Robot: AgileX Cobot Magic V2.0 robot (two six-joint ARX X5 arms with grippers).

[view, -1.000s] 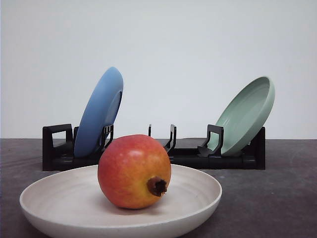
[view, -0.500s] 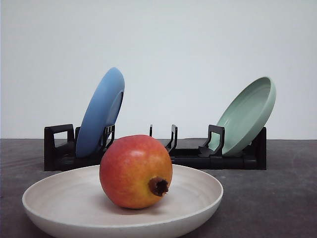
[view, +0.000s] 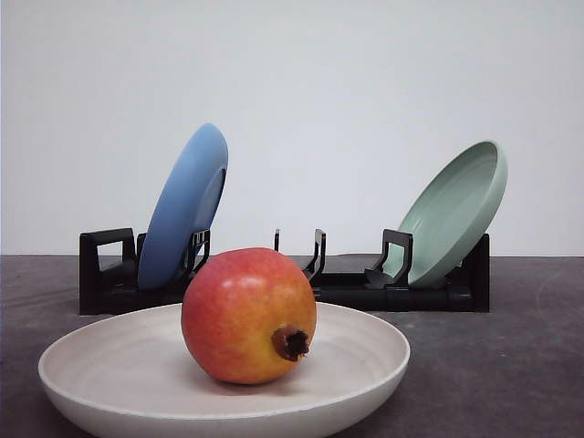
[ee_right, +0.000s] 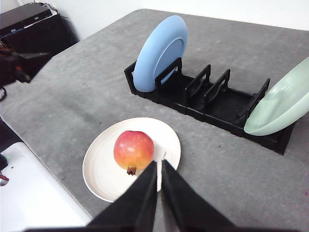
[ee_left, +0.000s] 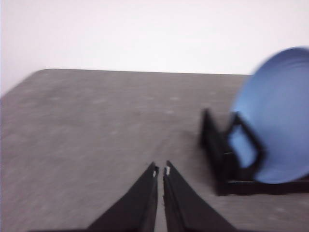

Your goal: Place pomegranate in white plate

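Note:
The pomegranate (view: 248,316) is red with yellow-orange patches and a dark crown tip. It rests inside the white plate (view: 100,365) near the front of the table. From above, the right wrist view shows the pomegranate (ee_right: 133,150) sitting in the middle of the white plate (ee_right: 104,181). My right gripper (ee_right: 160,165) is shut and empty, held above the plate's edge beside the fruit. In the blurred left wrist view my left gripper (ee_left: 161,170) is shut and empty over bare grey table.
A black dish rack (view: 347,290) stands behind the plate, holding a blue plate (view: 185,208) at its left end and a pale green plate (view: 456,210) at its right end. The grey tabletop (ee_right: 87,82) lies around them. Dark equipment (ee_right: 29,29) sits off the table's far corner.
The front view wobbles by a few pixels; the pomegranate stays in the white plate.

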